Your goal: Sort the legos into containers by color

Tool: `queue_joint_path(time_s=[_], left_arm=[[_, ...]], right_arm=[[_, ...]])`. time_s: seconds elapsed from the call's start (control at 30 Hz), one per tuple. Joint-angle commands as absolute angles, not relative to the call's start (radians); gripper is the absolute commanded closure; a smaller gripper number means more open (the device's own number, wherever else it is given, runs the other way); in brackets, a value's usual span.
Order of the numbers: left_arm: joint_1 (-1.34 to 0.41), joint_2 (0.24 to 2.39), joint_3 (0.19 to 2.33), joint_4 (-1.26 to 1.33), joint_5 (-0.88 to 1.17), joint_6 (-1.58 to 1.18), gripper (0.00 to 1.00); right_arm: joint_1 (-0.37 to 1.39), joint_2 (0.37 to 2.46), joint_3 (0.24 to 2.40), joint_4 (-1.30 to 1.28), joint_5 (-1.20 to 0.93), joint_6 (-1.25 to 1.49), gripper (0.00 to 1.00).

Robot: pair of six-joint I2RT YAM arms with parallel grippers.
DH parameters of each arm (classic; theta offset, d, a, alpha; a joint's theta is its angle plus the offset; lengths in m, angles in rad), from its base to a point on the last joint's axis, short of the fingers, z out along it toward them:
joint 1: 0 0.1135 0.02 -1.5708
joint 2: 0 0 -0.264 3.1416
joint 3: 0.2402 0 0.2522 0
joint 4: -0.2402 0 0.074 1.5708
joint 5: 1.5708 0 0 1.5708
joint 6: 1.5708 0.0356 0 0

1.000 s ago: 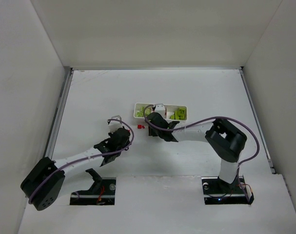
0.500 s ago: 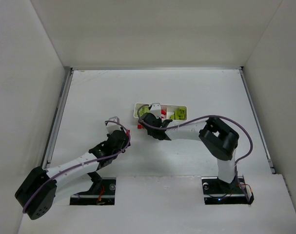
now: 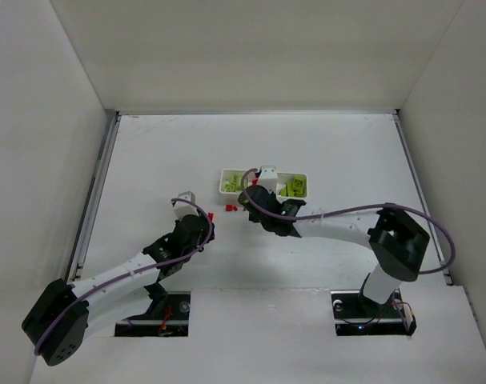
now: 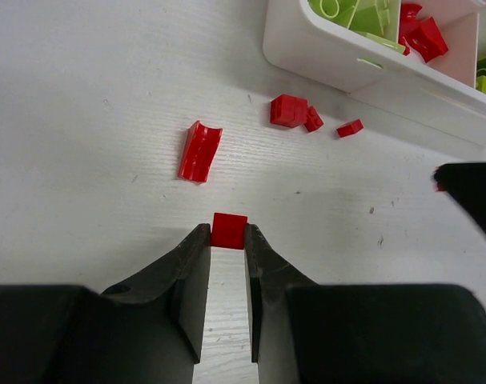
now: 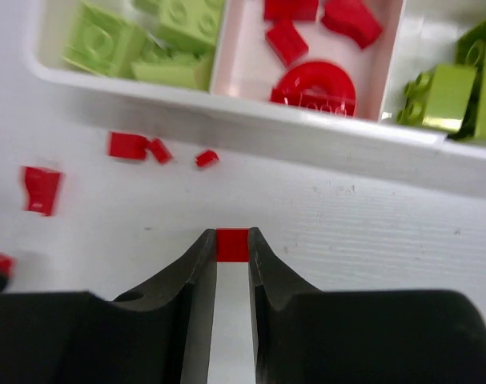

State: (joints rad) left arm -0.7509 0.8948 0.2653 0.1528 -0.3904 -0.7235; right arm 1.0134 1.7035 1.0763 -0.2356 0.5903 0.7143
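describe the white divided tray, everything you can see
The long, shallow white plastic tray sits flat on the white table. Thin white walls split it into three square compartments in a row: the two outer ones hold lime-green studded bricks, the middle one red pieces, one a rounded arch. Its walls look smooth and glossy. Loose red bits lie on the table before its near wall, apart from it.

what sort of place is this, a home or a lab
Probably a lab test cell: white panels enclose a white table, a left arm and right arm are bolted at its near edge, with a tray and legos as props.
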Motion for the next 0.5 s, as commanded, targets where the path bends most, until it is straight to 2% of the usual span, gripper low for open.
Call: queue_joint_path(time_s=[0.0, 0.27, 0.47], left_arm=[[-0.751, 0.896, 0.29, 0.196, -0.377, -0.73, 0.82], [-0.786, 0.926, 0.353, 0.213, -0.393, -0.738, 0.82], [-0.797, 1.024, 0.426, 0.254, -0.403, -0.723, 0.82]], right_arm=[[0.967, 1.612, 1.084, -0.203, 0.6, 0.677, 0.77], [0.792, 1.701, 1.134, -0.045, 0.471, 0.537, 0.76], [0.737, 1.703, 1.14, 0.031, 0.385, 0.529, 0.57]])
